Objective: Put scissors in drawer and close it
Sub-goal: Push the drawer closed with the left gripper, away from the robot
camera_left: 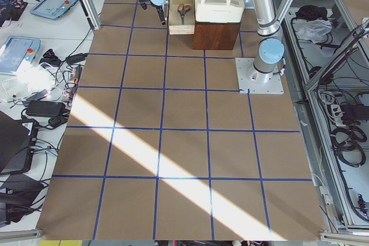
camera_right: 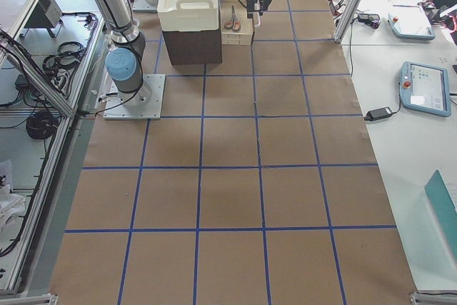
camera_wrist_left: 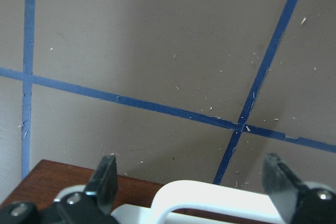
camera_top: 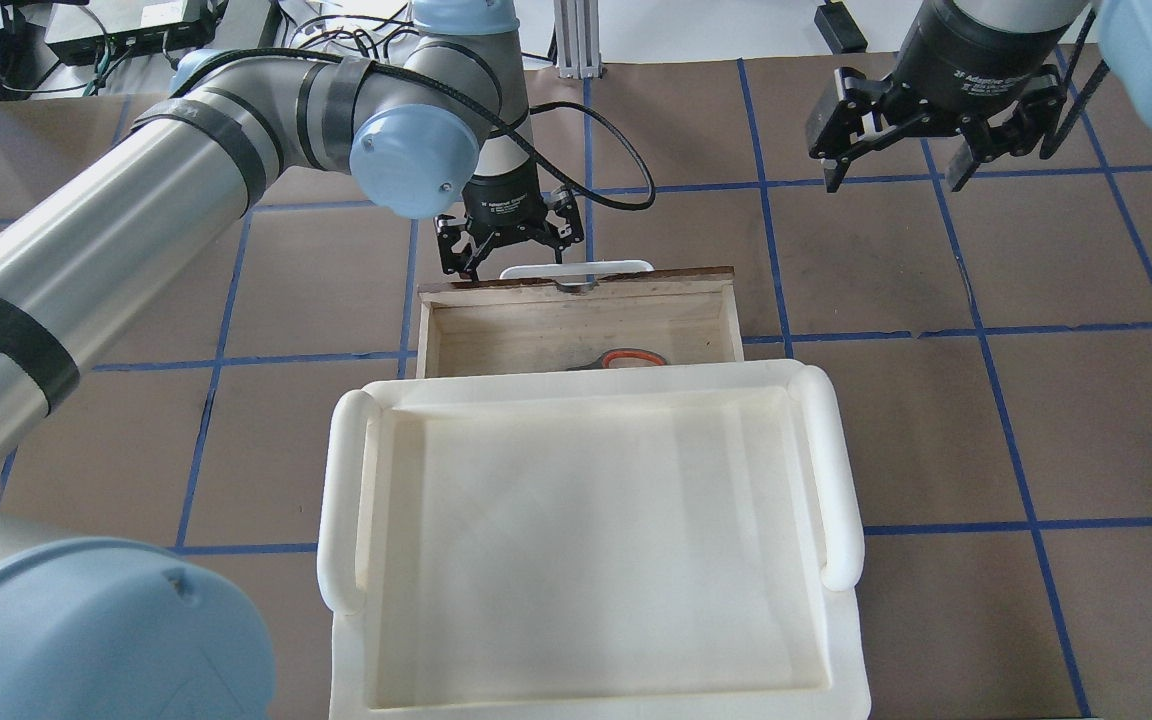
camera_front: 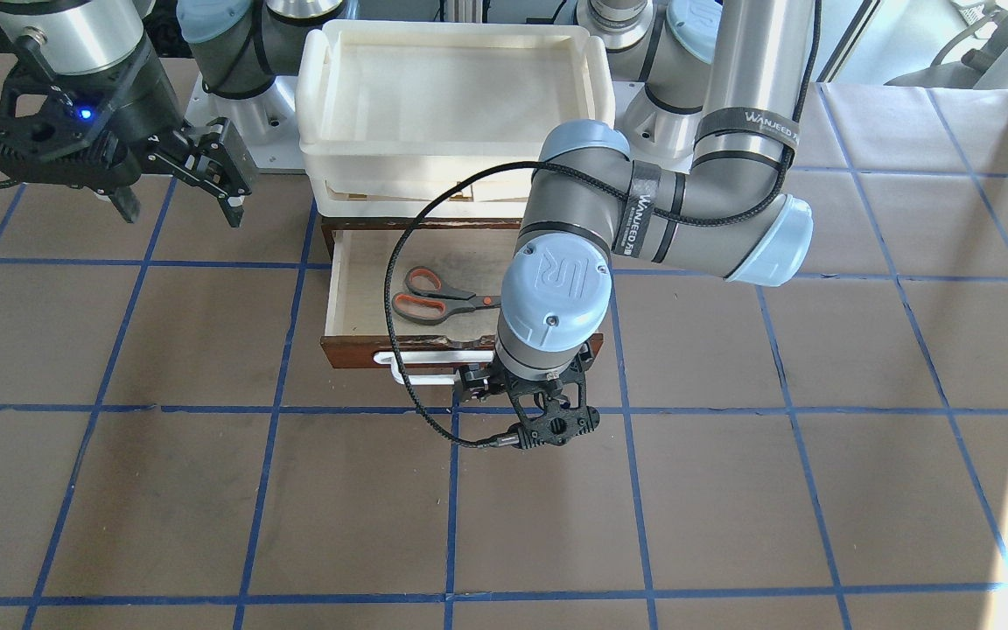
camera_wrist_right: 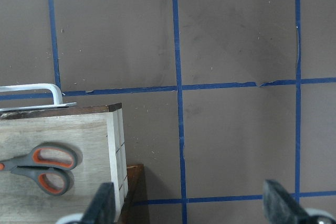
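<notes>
Fingers [camera_wrist_left: 105, 179] on my left gripper [camera_wrist_left: 190, 167] are spread at one end of the handle [camera_wrist_left: 210, 195] of the drawer [camera_top: 576, 335]; scissors [camera_front: 434, 296] lie inside it. Well apart, my right gripper [camera_top: 893, 182] hangs released.

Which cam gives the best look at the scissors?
Exterior front-facing: the scissors lie in the open drawer, handles plain, blade tips hidden by the left arm. Right wrist shows only the handles, cropped. Overhead: one orange loop past the white tray. Side views: tiny. Left wrist: none.
</notes>
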Controlling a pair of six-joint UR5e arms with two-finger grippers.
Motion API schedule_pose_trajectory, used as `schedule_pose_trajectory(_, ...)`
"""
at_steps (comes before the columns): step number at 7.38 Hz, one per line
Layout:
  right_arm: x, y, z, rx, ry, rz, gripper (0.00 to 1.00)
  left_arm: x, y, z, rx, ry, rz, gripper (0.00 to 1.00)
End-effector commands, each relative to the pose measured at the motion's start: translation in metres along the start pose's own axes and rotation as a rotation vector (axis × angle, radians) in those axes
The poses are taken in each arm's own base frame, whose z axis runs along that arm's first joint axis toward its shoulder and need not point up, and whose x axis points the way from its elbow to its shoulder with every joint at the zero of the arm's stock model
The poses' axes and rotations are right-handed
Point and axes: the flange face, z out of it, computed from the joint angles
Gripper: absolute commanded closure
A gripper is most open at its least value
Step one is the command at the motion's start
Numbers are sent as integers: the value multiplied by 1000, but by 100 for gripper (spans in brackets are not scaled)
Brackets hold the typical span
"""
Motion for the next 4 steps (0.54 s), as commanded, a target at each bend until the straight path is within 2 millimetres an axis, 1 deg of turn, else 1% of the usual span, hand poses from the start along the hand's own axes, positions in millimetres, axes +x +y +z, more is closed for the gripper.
schedule_pose_trajectory(1,0,0,1,-4,0,0,0,-5,9,-4,-41,-34,-3,0)
schedule_pose_trajectory(4,0,1,4,-7,0,2,0,-11,19,1,-112,-76,-6,0)
